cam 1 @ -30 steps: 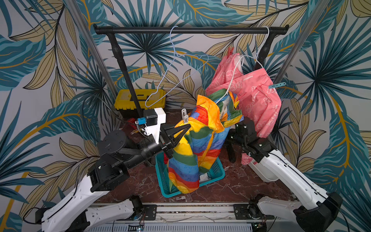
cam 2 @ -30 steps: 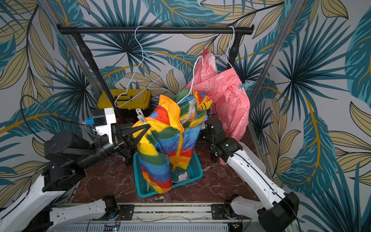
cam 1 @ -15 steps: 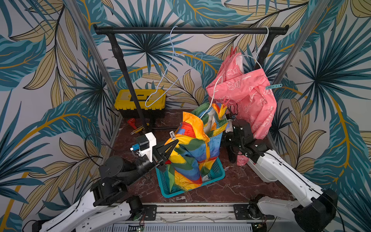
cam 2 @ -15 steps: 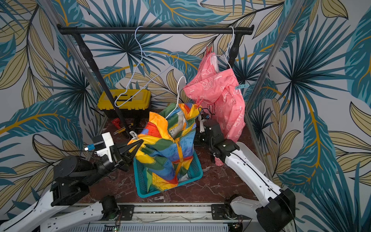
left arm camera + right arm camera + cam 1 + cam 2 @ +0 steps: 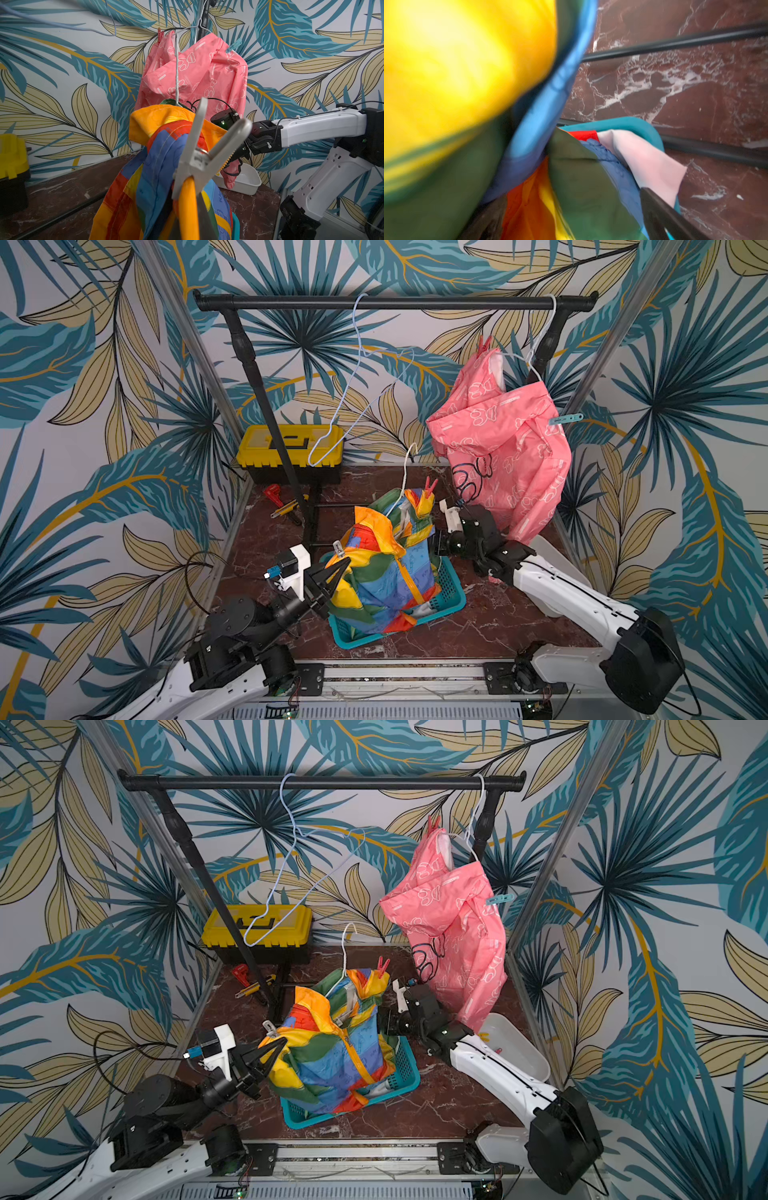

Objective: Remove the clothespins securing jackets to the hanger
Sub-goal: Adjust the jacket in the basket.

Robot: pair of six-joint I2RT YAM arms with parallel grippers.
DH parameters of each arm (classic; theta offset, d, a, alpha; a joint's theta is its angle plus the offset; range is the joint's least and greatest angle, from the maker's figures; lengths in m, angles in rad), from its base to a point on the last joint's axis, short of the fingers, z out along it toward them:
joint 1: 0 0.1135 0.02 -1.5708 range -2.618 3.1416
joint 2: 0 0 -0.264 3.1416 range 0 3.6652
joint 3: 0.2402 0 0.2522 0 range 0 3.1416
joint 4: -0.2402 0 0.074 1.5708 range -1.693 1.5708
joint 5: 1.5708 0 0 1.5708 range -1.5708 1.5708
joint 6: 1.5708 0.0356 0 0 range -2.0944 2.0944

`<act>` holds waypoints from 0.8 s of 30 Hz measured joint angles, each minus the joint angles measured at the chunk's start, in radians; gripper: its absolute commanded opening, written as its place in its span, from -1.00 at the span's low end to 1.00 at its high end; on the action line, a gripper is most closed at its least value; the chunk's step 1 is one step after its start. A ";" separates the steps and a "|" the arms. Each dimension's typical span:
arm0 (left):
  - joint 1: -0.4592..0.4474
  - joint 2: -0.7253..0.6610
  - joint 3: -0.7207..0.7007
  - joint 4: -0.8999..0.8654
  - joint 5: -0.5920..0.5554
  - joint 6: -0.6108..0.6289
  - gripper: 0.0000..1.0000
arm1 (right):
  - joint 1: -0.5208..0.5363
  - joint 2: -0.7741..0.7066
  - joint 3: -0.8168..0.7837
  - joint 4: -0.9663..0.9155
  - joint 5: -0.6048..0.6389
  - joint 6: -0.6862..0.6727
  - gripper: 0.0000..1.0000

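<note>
Dark red marble tabletop (image 5: 498, 626): teal basket (image 5: 451, 593), yellow toolbox (image 5: 291, 448), white tub (image 5: 519, 1052), red wrench (image 5: 272, 492) and a yellow cutter (image 5: 284, 508) sitting on it.

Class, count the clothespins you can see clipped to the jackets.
4: red-pink pin and light blue pin on the pink jacket; red pin and grey pin on the rainbow jacket. Folds may hide more.

The rainbow-striped jacket (image 5: 386, 572) is covering the fingertips of the right gripper (image 5: 437, 542) in both top views and burying most of the teal basket (image 5: 453, 589). In the right wrist view its yellow cloth is blurring across half the frame, with one dark finger (image 5: 662, 220) being cut off at the edge. The left gripper (image 5: 339, 570) is pinching possibly the jacket's shoulder, the left wrist view showing its tips just below the grey pin
</note>
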 measured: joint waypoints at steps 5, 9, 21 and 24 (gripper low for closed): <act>0.000 0.003 -0.045 -0.006 0.014 -0.034 -1.00 | 0.002 -0.069 -0.021 -0.053 0.072 0.013 0.99; 0.000 0.048 -0.073 0.039 0.016 -0.043 -1.00 | 0.005 -0.171 0.023 -0.182 0.161 0.002 0.99; 0.000 0.040 -0.340 0.317 -0.058 0.027 -1.00 | 0.056 -0.298 0.060 -0.393 0.220 -0.040 0.69; 0.000 0.058 -0.348 0.350 -0.067 0.036 -1.00 | 0.109 -0.253 0.047 -0.390 0.188 -0.031 0.44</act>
